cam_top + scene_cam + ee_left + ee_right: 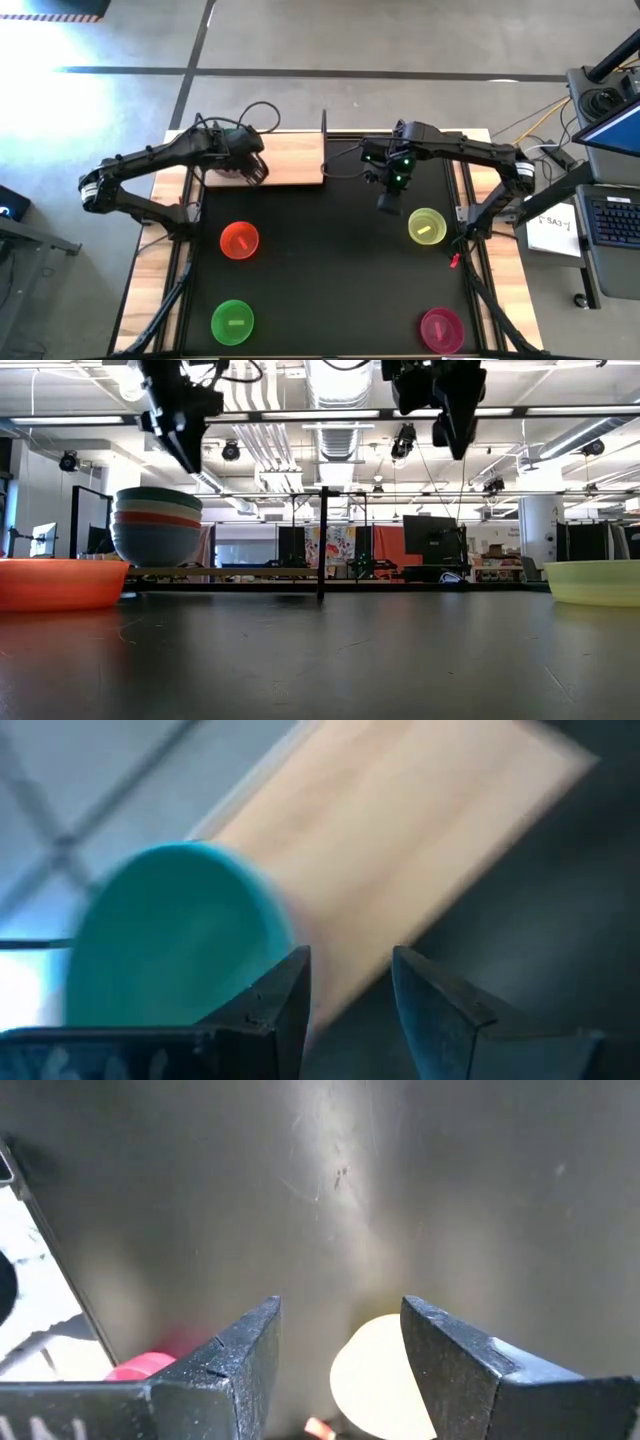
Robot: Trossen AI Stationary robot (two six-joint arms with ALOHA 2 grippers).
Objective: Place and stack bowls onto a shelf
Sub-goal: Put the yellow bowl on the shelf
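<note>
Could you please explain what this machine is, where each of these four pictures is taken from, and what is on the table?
It is a robot with two dark arms, each ending in a two-finger gripper. One picture looks straight down, one looks level across the table, and two come from cameras on the wrists. The left gripper hangs open over the stack of large bowls on the wooden shelf, teal bowl on top. The right gripper is open above the black mat, holding nothing. On the mat lie four small bowls: orange, green, yellow-green and magenta.

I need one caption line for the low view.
Four stacked bowls on the shelf; orange bowl nearer.
</note>
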